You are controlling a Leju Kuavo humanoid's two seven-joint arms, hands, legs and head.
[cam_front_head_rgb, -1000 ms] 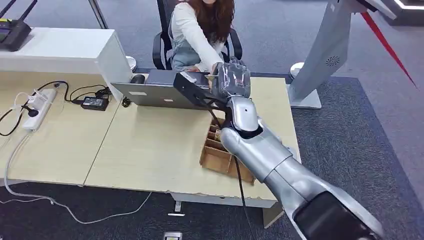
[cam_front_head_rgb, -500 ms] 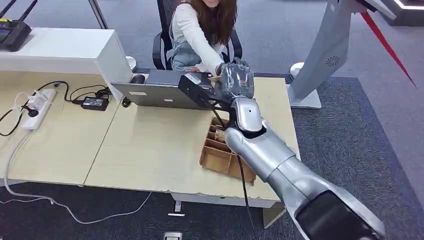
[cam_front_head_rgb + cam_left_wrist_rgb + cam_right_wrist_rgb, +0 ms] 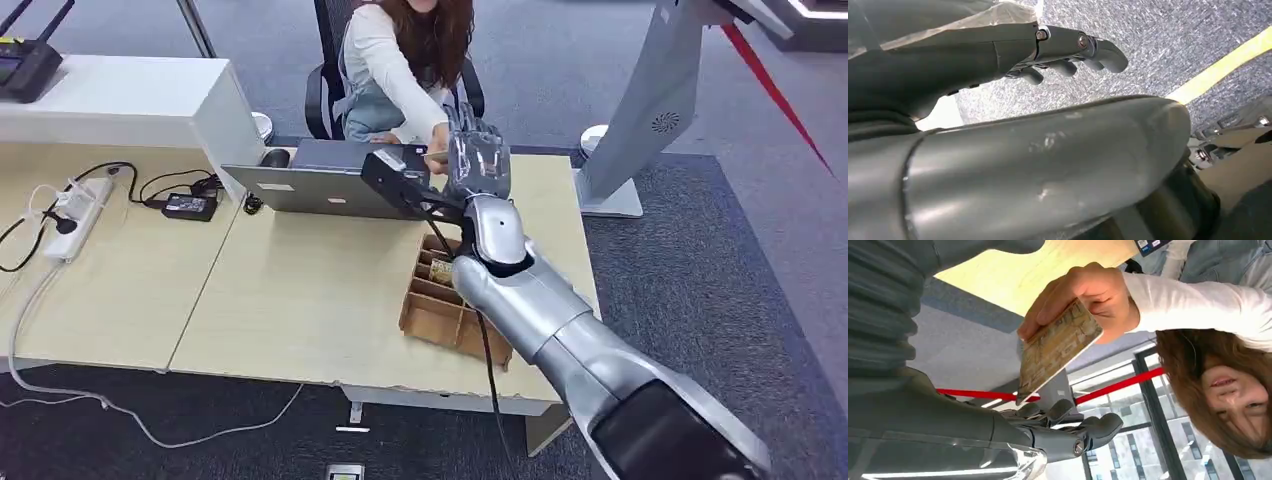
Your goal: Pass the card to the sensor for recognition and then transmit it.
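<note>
Card (image 3: pixel 1055 347) sits in the person's hand (image 3: pixel 1083 297), lower edge just above the right hand (image 3: pixel 1058 427), whose fingers are spread w/ nothing in them. Handover looks done or nearly so. To do it well: keep fingers apart, pull straight back toward robot, no sideways swing. Laptop (image 3: pixel 320 185) is close beside the hand, box (image 3: pixel 440 300) under the forearm; open room is on the far side from the laptop. Left hand (image 3: pixel 1068 50) hangs w/ fingers apart, holding nothing.

No legible text on the card (image 3: pixel 1058 347) or laptop (image 3: pixel 320 185).
</note>
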